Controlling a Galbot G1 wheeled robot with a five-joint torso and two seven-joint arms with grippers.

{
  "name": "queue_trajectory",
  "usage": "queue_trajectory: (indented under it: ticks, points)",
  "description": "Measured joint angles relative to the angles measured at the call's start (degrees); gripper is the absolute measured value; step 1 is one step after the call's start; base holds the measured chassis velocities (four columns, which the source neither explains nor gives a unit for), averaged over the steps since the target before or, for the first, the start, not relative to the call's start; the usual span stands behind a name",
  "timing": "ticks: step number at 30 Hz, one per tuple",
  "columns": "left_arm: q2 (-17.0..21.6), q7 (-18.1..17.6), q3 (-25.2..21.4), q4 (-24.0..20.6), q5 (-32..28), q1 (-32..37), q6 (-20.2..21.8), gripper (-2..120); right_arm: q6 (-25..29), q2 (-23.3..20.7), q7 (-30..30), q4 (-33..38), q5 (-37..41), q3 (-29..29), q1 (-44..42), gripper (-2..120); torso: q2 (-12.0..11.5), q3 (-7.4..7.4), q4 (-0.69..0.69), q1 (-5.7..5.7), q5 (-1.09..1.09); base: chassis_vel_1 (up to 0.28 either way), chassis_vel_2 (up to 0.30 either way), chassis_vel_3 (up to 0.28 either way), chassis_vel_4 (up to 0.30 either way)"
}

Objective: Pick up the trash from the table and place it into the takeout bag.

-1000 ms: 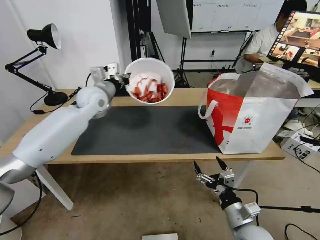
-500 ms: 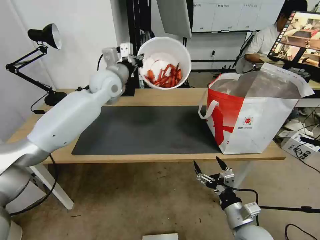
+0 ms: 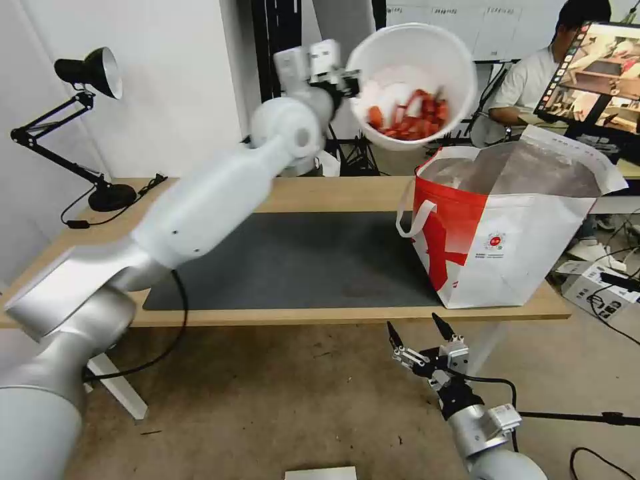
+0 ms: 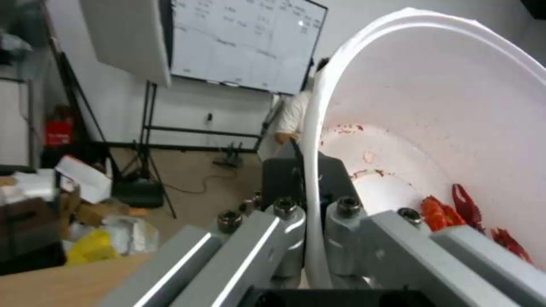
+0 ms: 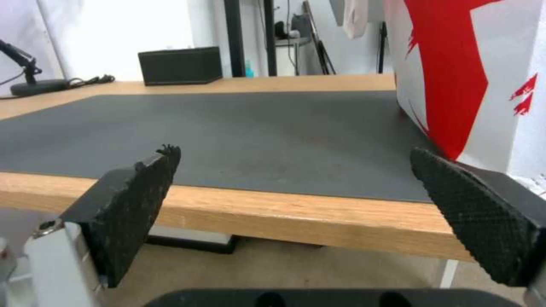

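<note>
- The left gripper (image 3: 351, 79) has its jaws pinched on the rim of the white bowl (image 3: 408, 83), one on each side of the wall. It holds the bowl in the air above the far right part of the worktop (image 3: 347, 195), just beside the near-left rim of the takeout bag (image 3: 507, 233).
- The bowl is tilted, its mouth turned toward the head camera, and the red scraps (image 3: 413, 119) are heaped at the low side. My worry: any further tip before the bowl is over the bag mouth could spill them onto the worktop or the dark mat (image 3: 293, 260).
- The hold is on the thin rim alone, seen close in the left wrist view (image 4: 314, 204). A quick swing could let the bowl pivot or slip.
- The bowl looks nearly as broad as the left half of the bag's opening, so it could catch the standing foil wall or the red side and push the soft bag toward the right-hand edge, where it already sits close to the front right corner.
- Open room: the mat is bare, and the air above the bag is free.
- The right gripper (image 3: 421, 335) waits below the front edge, jaws spread wide and empty, clear of the left arm's path.
</note>
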Motion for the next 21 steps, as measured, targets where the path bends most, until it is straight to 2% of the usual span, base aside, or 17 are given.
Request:
queue_trajectory:
  ticks: [1, 4, 5, 8, 9, 12, 16, 21]
  points:
    - [0.0, 0.0, 0.0, 0.0, 0.0, 0.0, 0.0, 0, 0.0, 0.0, 0.0, 0.0, 0.0, 0.0, 0.0, 100, 0.0, 0.0, 0.0, 0.0, 0.0, 0.0, 0.0, 0.0, 0.0]
    - [-4.8, -1.6, 1.8, 2.4, 0.9, -0.4, -0.3, 0, 0.0, 0.0, 0.0, 0.0, 0.0, 0.0, 0.0, 100, 0.0, 0.0, 0.0, 0.0, 0.0, 0.0, 0.0, 0.0, 0.0]
    - [-4.8, -1.6, 1.8, 2.4, 0.9, -0.4, -0.3, 0, 0.0, 0.0, 0.0, 0.0, 0.0, 0.0, 0.0, 100, 0.0, 0.0, 0.0, 0.0, 0.0, 0.0, 0.0, 0.0, 0.0]
    - [-10.5, -1.9, 3.0, 5.7, 2.9, -0.5, -1.1, 0, 0.0, 0.0, 0.0, 0.0, 0.0, 0.0, 0.0, 100, 0.0, 0.0, -0.02, 0.0, 0.0, 0.0, 0.0, 0.0, 0.0]
    - [-10.5, -1.9, 3.0, 5.7, 2.9, -0.5, -1.1, 0, 0.0, 0.0, 0.0, 0.0, 0.0, 0.0, 0.0, 100, 0.0, 0.0, -0.02, 0.0, 0.0, 0.0, 0.0, 0.0, 0.0]
    - [-13.6, -1.9, 4.3, 8.5, 4.8, -0.5, -1.8, 0, 0.0, 0.0, 0.0, 0.0, 0.0, 0.0, 0.0, 100, 0.0, 0.0, -0.02, 0.0, 0.0, 0.0, 0.0, 0.0, 0.0]
    - [-14.8, -2.2, 5.2, 10.4, 6.8, -0.4, -2.7, 0, 0.0, 0.0, 0.0, 0.0, 0.0, 0.0, 0.0, 100, 0.0, 0.0, 0.01, 0.0, -0.01, 0.0, 0.0, 0.0, 0.0]
    - [-15.1, -2.1, 6.9, 12.9, 12.3, 0.6, -4.9, 0, 0.0, 0.0, 0.0, 0.0, 0.0, 0.0, 0.0, 100, 0.0, 0.0, 0.0, 0.0, -0.01, 0.0, 0.0, 0.0, 0.0]
